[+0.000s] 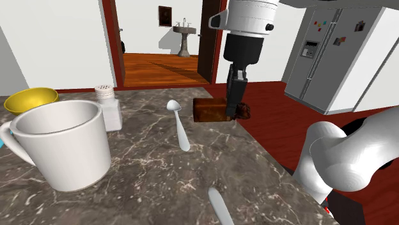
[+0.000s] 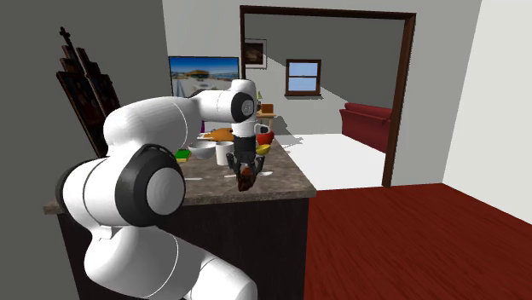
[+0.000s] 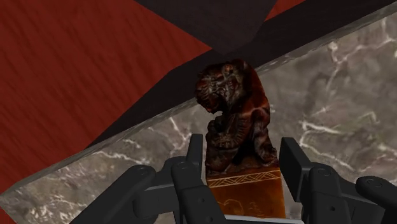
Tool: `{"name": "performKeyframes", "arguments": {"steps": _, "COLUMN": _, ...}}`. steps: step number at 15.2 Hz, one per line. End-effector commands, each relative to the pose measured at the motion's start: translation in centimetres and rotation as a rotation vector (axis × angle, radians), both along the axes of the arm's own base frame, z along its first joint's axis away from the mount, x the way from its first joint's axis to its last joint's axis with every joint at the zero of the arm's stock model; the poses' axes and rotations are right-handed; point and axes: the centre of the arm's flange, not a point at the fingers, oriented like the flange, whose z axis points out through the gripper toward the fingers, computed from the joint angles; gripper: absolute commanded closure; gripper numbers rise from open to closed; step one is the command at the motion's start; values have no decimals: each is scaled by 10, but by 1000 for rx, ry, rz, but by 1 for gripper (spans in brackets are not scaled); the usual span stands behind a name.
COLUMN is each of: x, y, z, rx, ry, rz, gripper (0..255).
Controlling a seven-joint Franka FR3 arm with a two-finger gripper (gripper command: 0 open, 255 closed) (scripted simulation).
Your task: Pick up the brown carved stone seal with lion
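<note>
fingers (image 3: 296, 162): open, one each side of seal, not clamping
seal (image 3: 238, 121): lying on surface (image 3: 343, 83) near its edge, block end between fingers, lion pointing away
next: close across the block

The seal (image 1: 214, 110) lies on the counter (image 1: 192, 172) at the gripper (image 1: 234, 108), beside the counter's edge. Toward the shoulder view's left of the gripper lies the spoon (image 1: 179, 128); the shaker (image 1: 109, 108) and mug (image 1: 64, 144) stand farther left.

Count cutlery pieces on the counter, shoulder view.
2. A white spoon lies between the shaker and the brown seal; a pale handle lies near the bottom edge, its end cut off. The mug may hide others.
</note>
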Motion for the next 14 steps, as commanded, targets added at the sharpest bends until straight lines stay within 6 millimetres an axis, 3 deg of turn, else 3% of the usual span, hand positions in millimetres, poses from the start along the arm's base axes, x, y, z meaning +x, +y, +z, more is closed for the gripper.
{"name": "performKeyframes", "arguments": {"steps": 1, "x": -1, "y": 0, "z": 10, "rx": 0, "ry": 0, "rz": 0, "gripper": 255}}
{"name": "performKeyframes", "arguments": {"steps": 12, "x": -1, "y": 0, "z": 69, "rx": 0, "ry": 0, "rz": 0, "gripper": 255}}
{"name": "performKeyframes", "arguments": {"steps": 14, "x": -1, "y": 0, "z": 69, "rx": 0, "ry": 0, "rz": 0, "gripper": 255}}
